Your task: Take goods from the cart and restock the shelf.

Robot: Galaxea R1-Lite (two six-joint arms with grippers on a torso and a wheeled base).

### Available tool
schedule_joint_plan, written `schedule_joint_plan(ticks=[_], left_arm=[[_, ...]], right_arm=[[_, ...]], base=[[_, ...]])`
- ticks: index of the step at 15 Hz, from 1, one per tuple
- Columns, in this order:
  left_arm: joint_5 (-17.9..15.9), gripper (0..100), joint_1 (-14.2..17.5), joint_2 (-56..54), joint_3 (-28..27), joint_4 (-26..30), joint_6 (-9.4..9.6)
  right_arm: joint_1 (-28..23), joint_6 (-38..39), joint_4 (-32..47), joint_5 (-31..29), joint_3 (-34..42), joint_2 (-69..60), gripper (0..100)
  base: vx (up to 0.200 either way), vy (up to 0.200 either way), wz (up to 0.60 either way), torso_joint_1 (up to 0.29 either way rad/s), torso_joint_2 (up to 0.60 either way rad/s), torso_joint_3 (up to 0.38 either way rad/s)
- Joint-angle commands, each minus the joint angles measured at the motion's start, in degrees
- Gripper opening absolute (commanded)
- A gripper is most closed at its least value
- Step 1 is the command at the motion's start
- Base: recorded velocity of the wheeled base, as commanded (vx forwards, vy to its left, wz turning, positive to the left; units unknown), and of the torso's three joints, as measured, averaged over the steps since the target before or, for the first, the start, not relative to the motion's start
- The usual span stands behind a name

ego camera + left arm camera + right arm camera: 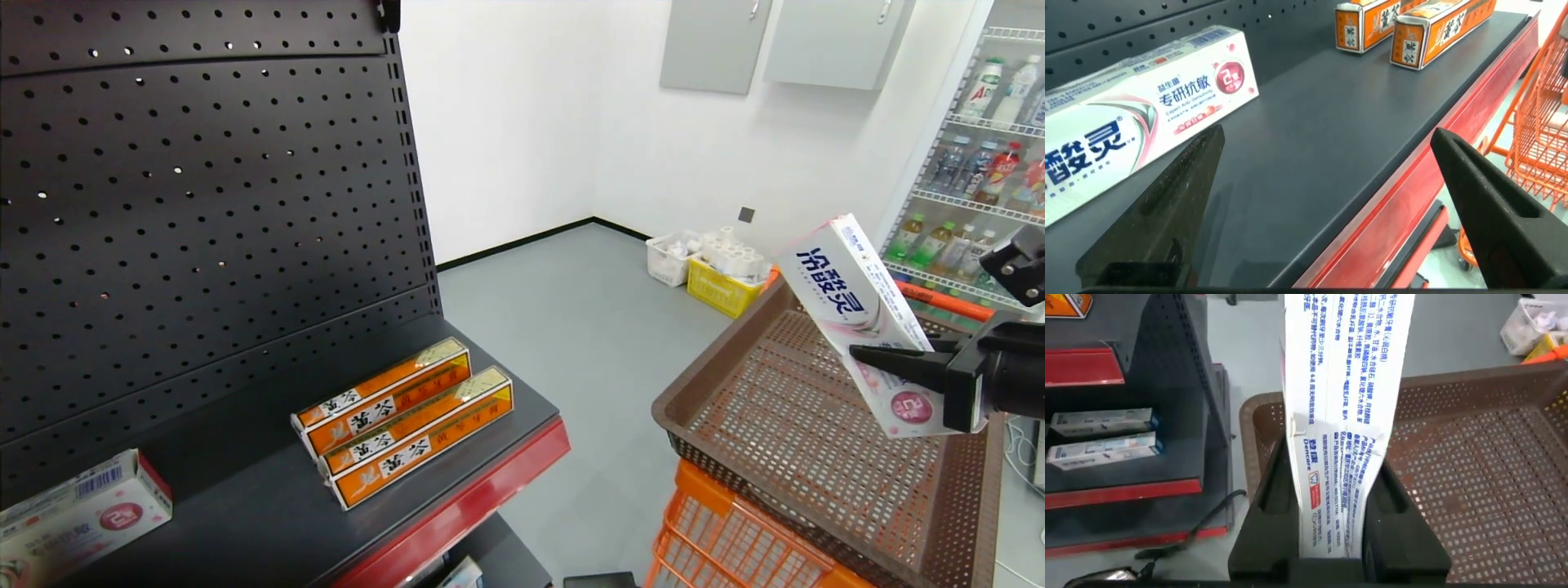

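Note:
My right gripper [914, 371] is shut on a white and pink toothpaste box [865, 322], held tilted above the brown cart basket [735, 457]. In the right wrist view the same box [1343, 416] stands clamped between the fingers [1270, 490] over the basket [1470, 457]. Another white and pink toothpaste box [77, 514] lies on the black shelf [245, 506] at its left end. My left gripper [1331, 212] hovers open just above the shelf [1323, 155], close to that box [1135, 122]. Two orange boxes [400, 416] lie side by side near the shelf's right end.
The shelf has a red front edge [457, 514] and a black pegboard back [204, 204]. An orange cart frame [718, 539] sits under the brown basket. White and yellow bins [710, 269] stand on the floor by the far wall. A drinks rack [980, 163] stands at the right.

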Motion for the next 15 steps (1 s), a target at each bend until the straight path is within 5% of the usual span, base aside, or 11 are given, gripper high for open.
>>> schedule_joint_plan(ticks=[1, 15], left_arm=[[0.0, 100, -0.03, -0.02, 0.0, 0.0, 0.02], [0.0, 100, 0.06, -0.02, 0.0, 0.0, 0.02]], right_arm=[[0.19, 0.04, -0.3, 0.1, 1.19, 0.04, 0], [0.37, -0.05, -0.56, 0.54, 1.19, -0.4, 0]], base=[[0.0, 0.0, 0.6, -0.012, 0.0, 0.007], [0.0, 0.0, 0.6, 0.002, 0.0, 0.002]])
